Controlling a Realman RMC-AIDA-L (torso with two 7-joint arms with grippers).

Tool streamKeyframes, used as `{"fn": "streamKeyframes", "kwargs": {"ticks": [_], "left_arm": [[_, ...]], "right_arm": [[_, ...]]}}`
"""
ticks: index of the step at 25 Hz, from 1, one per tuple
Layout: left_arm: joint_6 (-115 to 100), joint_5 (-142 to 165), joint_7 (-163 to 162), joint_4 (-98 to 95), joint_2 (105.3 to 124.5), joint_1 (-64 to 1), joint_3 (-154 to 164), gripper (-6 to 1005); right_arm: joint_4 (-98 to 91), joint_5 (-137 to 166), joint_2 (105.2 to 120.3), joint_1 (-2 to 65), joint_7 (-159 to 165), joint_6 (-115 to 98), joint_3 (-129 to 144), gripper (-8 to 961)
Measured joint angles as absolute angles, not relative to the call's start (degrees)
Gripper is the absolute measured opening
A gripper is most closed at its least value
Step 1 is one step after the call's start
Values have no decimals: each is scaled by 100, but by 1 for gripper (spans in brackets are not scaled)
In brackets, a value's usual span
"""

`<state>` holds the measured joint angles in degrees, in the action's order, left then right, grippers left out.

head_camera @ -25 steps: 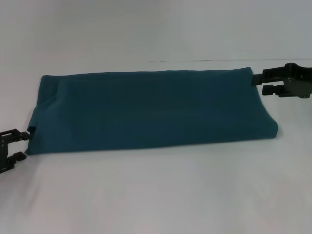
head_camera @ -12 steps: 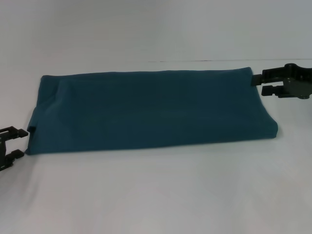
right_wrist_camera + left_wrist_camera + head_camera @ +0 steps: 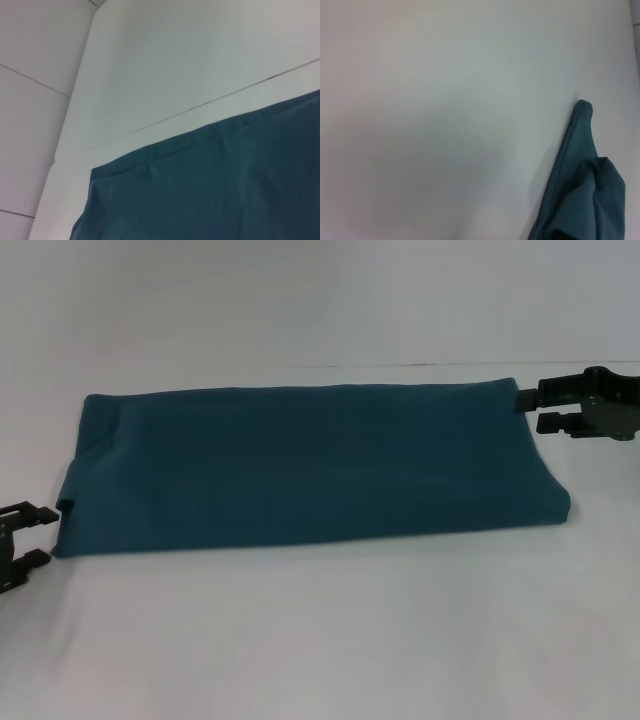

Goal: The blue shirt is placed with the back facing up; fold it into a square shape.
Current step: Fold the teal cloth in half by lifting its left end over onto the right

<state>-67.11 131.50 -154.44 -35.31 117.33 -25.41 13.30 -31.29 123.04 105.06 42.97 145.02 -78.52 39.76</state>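
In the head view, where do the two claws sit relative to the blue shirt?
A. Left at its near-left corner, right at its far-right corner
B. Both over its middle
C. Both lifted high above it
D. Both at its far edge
A: the left claw sits by the near-left corner of the blue shirt, and the right claw is at its far-right corner, both low by the white table.

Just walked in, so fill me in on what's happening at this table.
A two-armed robot is folding the blue shirt, which already lies as a long band across the white table, not yet a square. The left tool sits open at the shirt's near left corner, apart from the cloth. The right tool is open at the far right corner, holding nothing.
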Motion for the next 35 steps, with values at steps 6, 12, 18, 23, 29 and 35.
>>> {"fn": "streamKeyframes", "kwargs": {"ticks": [6, 12, 18, 23, 29, 35], "left_arm": [[-6631, 13182, -15436, -3397, 11739, -2636, 1346, 593], [-6662, 13191, -15361, -3202, 11747, -2780, 1373, 596], [-6686, 13163, -15219, -3034, 11764, -2942, 1405, 596], [-6637, 13146, -15126, -2948, 11781, -3142, 1410, 594], [-6554, 13143, -15056, -2969, 11770, -3258, 1412, 591], [-6735, 13139, -14784, -3051, 11743, -3209, 1387, 523]], "right_arm": [[-3129, 12304, 10503, 4286, 14502, -7842, 3964, 599], [-3129, 12305, 10503, 4274, 14502, -7857, 3950, 600], [-3129, 12304, 10503, 4282, 14502, -7879, 3937, 600], [-3129, 12304, 10507, 4278, 14502, -7885, 3934, 599], [-3129, 12304, 10519, 4252, 14502, -7895, 3920, 599], [-3129, 12298, 10520, 4238, 14502, -7961, 3844, 599]]}}
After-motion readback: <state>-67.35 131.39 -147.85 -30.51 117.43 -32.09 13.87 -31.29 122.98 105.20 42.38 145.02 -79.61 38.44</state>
